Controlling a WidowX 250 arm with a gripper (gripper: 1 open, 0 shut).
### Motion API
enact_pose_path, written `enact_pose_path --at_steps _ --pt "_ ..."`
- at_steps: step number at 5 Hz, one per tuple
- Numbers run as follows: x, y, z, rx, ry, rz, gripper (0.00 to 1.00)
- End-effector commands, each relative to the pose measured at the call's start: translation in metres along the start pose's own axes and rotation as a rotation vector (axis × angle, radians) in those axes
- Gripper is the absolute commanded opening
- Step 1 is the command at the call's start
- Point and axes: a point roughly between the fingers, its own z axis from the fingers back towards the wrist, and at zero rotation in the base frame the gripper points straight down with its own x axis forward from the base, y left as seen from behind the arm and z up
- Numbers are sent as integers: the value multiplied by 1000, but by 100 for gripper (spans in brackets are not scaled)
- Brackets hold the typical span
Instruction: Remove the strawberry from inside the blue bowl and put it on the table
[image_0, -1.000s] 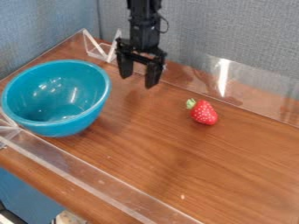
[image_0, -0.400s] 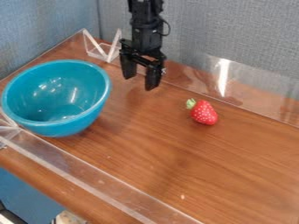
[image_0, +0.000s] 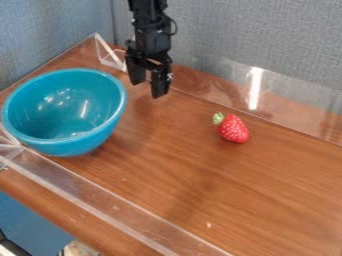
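The strawberry (image_0: 234, 129), small and red with a green cap, lies on the reddish-brown wood-grain table (image_0: 201, 190) at the right, well outside the bowl. The blue bowl (image_0: 63, 110), large, teal and glossy, stands at the left and holds nothing. My gripper (image_0: 148, 82) hangs from the black arm at the back, just right of the bowl's far rim and left of the strawberry. Its fingers are slightly apart and hold nothing.
Low clear acrylic walls (image_0: 254, 85) edge the table at the back, the left and along the front. A grey-blue backdrop stands behind the table.
My gripper has moved left and a little back, away from the strawberry and toward the bowl's far rim. The strawberry and the bowl have not moved.
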Motion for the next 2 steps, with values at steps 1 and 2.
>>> enact_pose_path --at_steps 1,2 --pt "5 18 44 68 -115 -10 100" --pt "3 19 61 71 -135 19 100"
